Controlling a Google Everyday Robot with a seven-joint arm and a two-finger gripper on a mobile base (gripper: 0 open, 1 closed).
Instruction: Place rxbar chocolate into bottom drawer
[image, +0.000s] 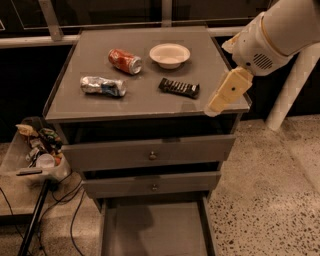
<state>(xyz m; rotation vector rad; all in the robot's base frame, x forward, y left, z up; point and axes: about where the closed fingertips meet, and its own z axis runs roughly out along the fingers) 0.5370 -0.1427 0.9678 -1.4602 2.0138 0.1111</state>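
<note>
Gripper (215, 106) at the cabinet's front right corner, rxbar chocolate (179, 88) lying on top.

The dark-wrapped rxbar chocolate lies flat on the grey cabinet top (150, 102), right of centre, just in front of the white bowl (170, 55) and well apart from the crushed silver-blue can (103, 86) and the red soda can (125, 61) on the left. The cream gripper hangs over the top's right front edge, to the right of the bar and not touching it (it is open). The bottom drawer (155, 230) is pulled out, its flat grey floor showing under the two knobbed drawers.
</note>
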